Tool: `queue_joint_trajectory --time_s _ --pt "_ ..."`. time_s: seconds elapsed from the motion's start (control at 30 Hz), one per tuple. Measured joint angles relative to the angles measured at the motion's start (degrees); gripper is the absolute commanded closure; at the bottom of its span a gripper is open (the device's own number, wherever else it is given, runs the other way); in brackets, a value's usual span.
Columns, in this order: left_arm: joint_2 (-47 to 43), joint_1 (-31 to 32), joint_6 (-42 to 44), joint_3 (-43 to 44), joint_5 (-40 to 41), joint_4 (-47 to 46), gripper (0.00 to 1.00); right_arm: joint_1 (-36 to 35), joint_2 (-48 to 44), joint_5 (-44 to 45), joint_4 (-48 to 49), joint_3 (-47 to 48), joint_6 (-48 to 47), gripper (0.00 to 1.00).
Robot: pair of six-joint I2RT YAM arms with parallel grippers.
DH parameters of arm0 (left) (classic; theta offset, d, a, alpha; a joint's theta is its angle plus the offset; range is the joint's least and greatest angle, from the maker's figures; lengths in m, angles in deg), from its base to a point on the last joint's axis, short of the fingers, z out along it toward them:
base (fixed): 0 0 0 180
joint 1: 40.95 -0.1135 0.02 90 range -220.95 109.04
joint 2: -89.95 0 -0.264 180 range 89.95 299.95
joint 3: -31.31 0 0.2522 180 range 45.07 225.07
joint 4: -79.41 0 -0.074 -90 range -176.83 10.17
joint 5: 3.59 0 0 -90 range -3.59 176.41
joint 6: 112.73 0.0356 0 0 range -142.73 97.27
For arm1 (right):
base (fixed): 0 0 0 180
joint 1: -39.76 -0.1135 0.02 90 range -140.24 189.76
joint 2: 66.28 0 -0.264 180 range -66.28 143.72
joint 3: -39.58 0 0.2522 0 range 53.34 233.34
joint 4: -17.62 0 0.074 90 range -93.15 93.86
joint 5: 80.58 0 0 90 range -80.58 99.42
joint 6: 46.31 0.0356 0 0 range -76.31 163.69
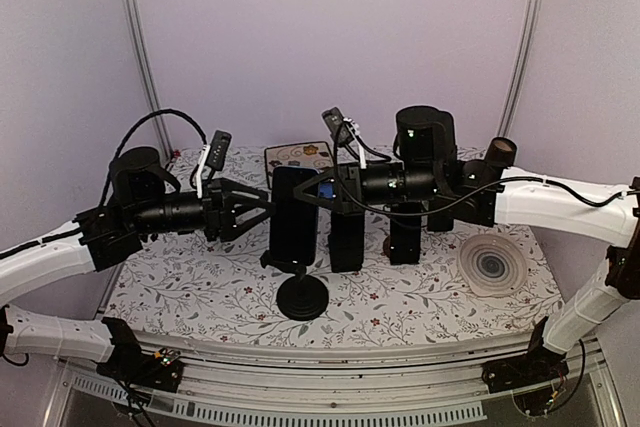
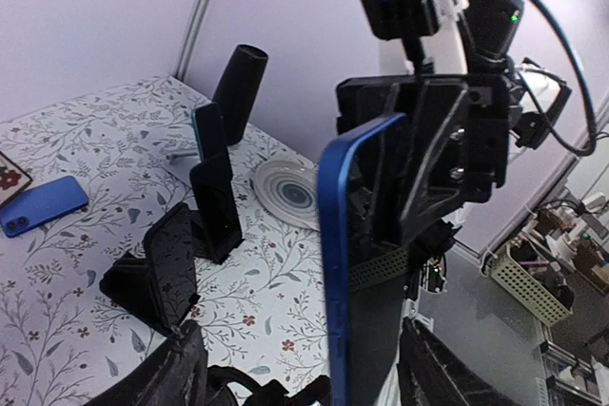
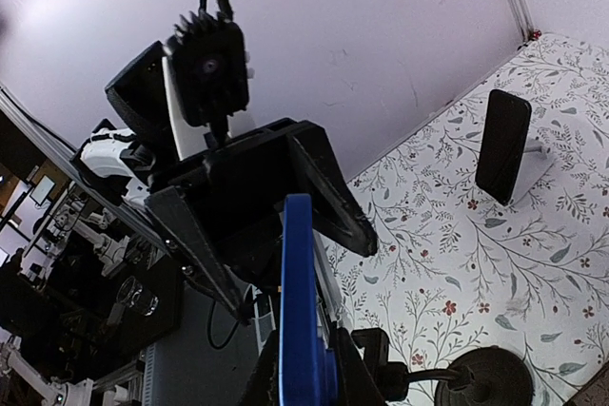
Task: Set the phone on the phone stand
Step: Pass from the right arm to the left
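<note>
The phone (image 1: 295, 212), dark-screened with a blue rim (image 2: 357, 263), hangs upright over the middle of the table. My right gripper (image 1: 325, 195) is shut on its right edge, and in the right wrist view the blue edge (image 3: 297, 301) stands clamped between the right gripper (image 3: 306, 368) fingers. From the left, my left gripper (image 1: 265, 209) straddles the phone with its jaws apart. In the left wrist view a gap shows on either side of the phone between the left gripper (image 2: 303, 354) fingers. The phone stand (image 1: 302, 297), black with a round base (image 3: 485, 377), stands just below the phone.
Two dark phones lean on black holders (image 1: 347, 232) (image 1: 405, 232) to the right. A ringed white plate (image 1: 492, 265) lies at the right front, with a dark cylinder (image 1: 500, 152) behind it. A blue phone (image 2: 43, 206) lies flat, and a flowered card (image 1: 298, 157) sits at the back.
</note>
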Motion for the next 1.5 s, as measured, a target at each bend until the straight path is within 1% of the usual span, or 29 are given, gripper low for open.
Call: queue_joint_trajectory --time_s 0.03,0.1,0.33,0.43,0.6,0.93,1.1,1.27,1.5 --pt "0.0 0.0 -0.2 0.0 -1.6 -0.5 0.43 -0.1 0.0 -0.2 -0.1 -0.4 -0.2 0.98" --pt "0.0 0.0 -0.4 0.0 -3.9 -2.0 0.49 -0.3 0.0 -0.3 -0.4 -0.9 -0.8 0.98" --pt "1.3 0.0 -0.3 0.2 -10.1 -4.4 0.56 -1.4 -0.4 -0.3 -0.2 -1.4 -1.9 0.98" --pt "2.3 0.0 -0.3 0.2 -11.8 -4.6 0.63 -1.9 -0.5 -0.3 0.5 -1.8 -2.1 0.98" --pt "2.5 0.0 -0.3 0.2 -13.7 -5.2 0.68 -2.3 -0.5 -0.7 1.5 -1.9 -2.1 0.98" --pt "3.5 0.0 -0.3 0.2 -17.5 -5.9 0.7 -2.9 -0.5 -0.8 3.4 -1.9 -2.8 0.98" --pt "3.7 0.0 -1.1 0.2 -19.0 -6.8 0.79 -3.9 -0.5 -0.7 4.0 -1.9 -3.7 0.98" --pt "4.4 0.0 -1.4 0.2 -20.3 -7.7 0.8 -4.3 -0.4 -0.3 4.1 -1.9 -4.0 0.98" --pt "5.2 0.0 -2.2 0.0 -21.2 -9.1 0.96 -4.7 -0.4 0.0 4.4 -1.9 -4.8 0.98"
